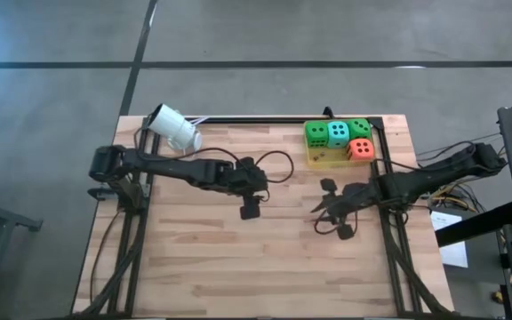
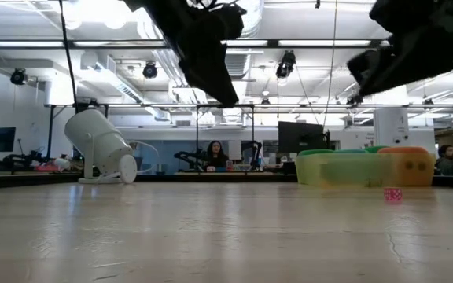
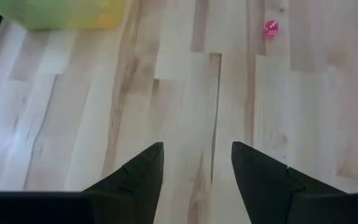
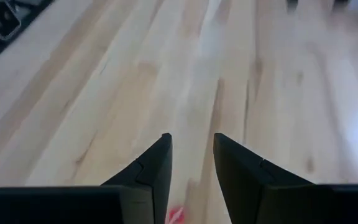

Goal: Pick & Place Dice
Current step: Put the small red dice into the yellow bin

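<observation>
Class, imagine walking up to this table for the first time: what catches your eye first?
Four bright dice, two green, one teal, one orange-red, sit packed in a yellow tray at the table's far right corner. A white lamp-like cylinder lies far left; both dark arms hover empty mid-table.

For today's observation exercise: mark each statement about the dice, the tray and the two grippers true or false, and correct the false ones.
1. All four large dice sit in the yellow tray. True: two green dice, a teal die and an orange-red die.
2. The left gripper holds a green die. False: its fingers are apart with nothing between.
3. A small pink die lies on the bare table. True.
4. The right gripper is inside the tray. False: it hangs over bare wood.
</observation>
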Robot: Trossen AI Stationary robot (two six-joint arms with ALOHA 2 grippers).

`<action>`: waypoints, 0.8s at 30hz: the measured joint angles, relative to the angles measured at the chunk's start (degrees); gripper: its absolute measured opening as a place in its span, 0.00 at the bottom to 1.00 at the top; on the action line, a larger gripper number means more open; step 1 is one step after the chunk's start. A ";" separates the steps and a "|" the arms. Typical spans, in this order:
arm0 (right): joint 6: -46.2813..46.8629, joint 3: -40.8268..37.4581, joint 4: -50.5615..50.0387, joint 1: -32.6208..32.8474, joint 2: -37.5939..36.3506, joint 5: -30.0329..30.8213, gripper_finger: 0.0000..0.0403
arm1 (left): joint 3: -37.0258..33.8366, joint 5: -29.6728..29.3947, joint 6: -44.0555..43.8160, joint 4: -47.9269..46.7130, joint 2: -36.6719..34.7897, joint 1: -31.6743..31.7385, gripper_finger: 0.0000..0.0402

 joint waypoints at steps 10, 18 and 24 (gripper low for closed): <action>9.22 2.32 -11.87 3.46 3.03 -0.22 0.27 | -0.01 -0.62 0.39 0.14 -0.99 -0.97 0.48; 6.19 0.44 -7.25 3.87 12.71 0.03 0.27 | -0.01 -0.62 -0.07 0.18 -1.00 -1.20 0.48; 4.48 0.41 -4.67 3.87 18.20 1.61 0.27 | -0.01 -0.62 -0.36 0.21 -1.00 -1.20 0.48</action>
